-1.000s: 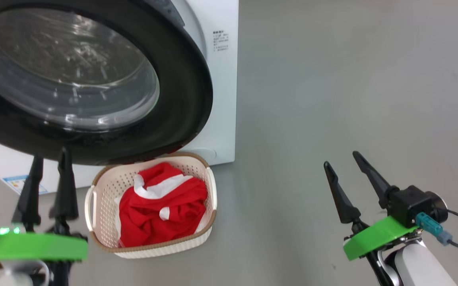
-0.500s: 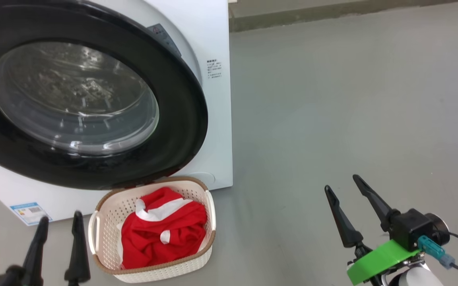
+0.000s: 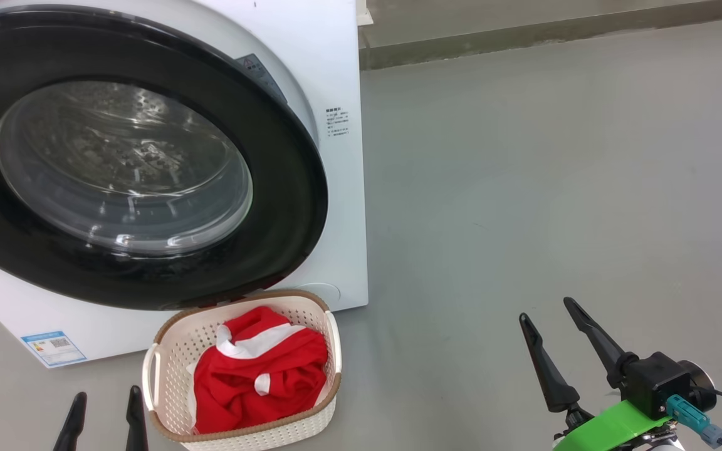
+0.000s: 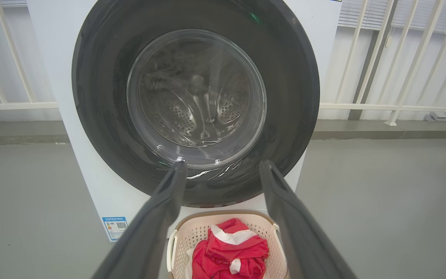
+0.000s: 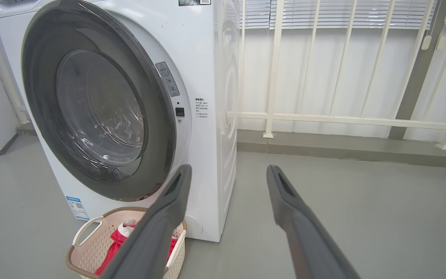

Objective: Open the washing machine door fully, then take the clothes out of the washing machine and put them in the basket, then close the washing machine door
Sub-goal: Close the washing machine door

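Both left gripper (image 3: 107, 407) and right gripper (image 3: 546, 310) are being held spread and empty, clothes (image 3: 261, 382) in the basket (image 3: 167, 326) before the washing machine door (image 3: 286, 188), which still stands ajar, its closing not yet complete.

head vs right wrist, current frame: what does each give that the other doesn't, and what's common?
Head view adds: the left gripper, jaws open, low beside the basket, and a top-down look at the clothes lying in it. Right wrist view adds: the white railing and blinds behind the washing machine. Shared: the washing machine door, which is still ajar, the blue label, the basket with red fabric, and the right gripper, jaws open above the grey floor.
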